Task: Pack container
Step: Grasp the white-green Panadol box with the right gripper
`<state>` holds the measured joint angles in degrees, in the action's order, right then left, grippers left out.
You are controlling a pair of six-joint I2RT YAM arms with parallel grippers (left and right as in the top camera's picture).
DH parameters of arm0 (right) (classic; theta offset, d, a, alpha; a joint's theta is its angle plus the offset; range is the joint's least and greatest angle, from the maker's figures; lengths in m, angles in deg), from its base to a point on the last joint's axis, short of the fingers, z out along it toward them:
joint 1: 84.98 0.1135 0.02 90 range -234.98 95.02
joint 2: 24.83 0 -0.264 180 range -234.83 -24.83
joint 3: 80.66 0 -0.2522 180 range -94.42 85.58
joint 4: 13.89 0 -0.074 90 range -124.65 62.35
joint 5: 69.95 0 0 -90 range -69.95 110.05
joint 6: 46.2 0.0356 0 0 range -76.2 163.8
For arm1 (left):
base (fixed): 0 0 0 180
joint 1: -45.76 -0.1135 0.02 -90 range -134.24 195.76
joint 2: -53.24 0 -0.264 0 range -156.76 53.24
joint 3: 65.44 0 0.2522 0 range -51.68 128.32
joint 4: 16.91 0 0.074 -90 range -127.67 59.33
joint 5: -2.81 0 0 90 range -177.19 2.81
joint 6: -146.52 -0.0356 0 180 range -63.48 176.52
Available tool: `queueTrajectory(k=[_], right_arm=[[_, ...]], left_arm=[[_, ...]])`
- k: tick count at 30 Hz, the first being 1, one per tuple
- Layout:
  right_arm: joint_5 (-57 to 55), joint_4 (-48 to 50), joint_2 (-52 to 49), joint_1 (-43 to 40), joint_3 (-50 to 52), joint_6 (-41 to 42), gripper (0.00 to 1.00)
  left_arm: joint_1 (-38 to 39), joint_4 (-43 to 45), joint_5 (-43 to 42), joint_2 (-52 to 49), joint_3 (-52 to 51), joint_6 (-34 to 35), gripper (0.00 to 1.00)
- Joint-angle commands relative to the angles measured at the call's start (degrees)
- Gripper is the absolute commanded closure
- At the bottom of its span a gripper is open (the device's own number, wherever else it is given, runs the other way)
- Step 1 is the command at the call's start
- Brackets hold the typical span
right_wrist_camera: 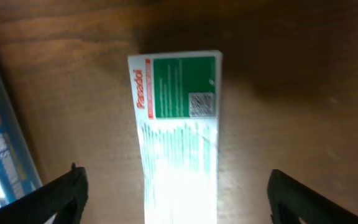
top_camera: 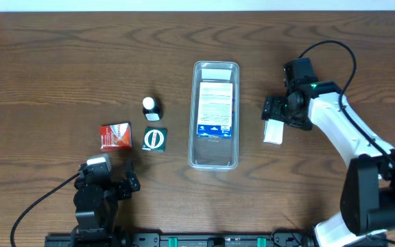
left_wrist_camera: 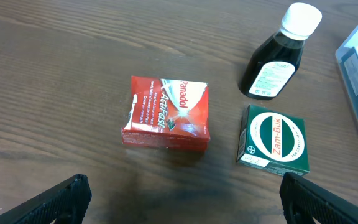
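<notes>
On the desk (top_camera: 60, 62), seen from overhead, we record:
- the container (top_camera: 214, 159) at centre, lying lengthwise, with a blue-and-white box (top_camera: 215, 110) flat inside it;
- to its left, a dark bottle (top_camera: 151, 108) with a white cap, a green box (top_camera: 155, 139) and a red box (top_camera: 115, 136), each apart from the others;
- to its right, a white box (top_camera: 273, 132) with the right pincer (top_camera: 278, 118) at its far end;
- the left pincer (top_camera: 108, 182) near the front edge, just short of the red box.

In the left wrist view we read "Panadol ActiFast" on the red box and "Zam-Buk" on the green one. The bottle stands upright beyond them. The container's edge shows at far right. The left pincer's fingers (left_wrist_camera: 48, 202) are spread wide and hold nothing.

In the right wrist view the white box is marked "Panadol" with a green panel. It lies between the right pincer's wide-apart fingers (right_wrist_camera: 48, 196), which do not touch it. The container's wall is at far left.
</notes>
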<state>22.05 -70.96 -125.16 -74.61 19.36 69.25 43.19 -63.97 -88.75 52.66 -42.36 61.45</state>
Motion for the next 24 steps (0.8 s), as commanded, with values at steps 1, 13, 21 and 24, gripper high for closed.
queueTrajectory(k=[1,13,21,24], right_arm=[[1.29,1.40,-2.58,1.27,1.20,0.61,0.14],[-3.93,2.43,-6.43,1.64,1.73,1.29,0.36],[-4.17,4.39,-6.47,1.64,3.08,1.27,0.46],[-4.15,5.27,-6.47,1.66,3.82,1.27,0.51]], left_arm=[[-0.26,0.04,-0.42,0.35,-0.66,0.76,0.02],[-0.26,0.02,-0.39,0.35,-0.66,0.76,0.02],[-0.26,0.04,-0.42,0.35,-0.66,0.76,0.02],[-0.26,0.02,-0.42,0.35,-0.66,0.76,0.02]])
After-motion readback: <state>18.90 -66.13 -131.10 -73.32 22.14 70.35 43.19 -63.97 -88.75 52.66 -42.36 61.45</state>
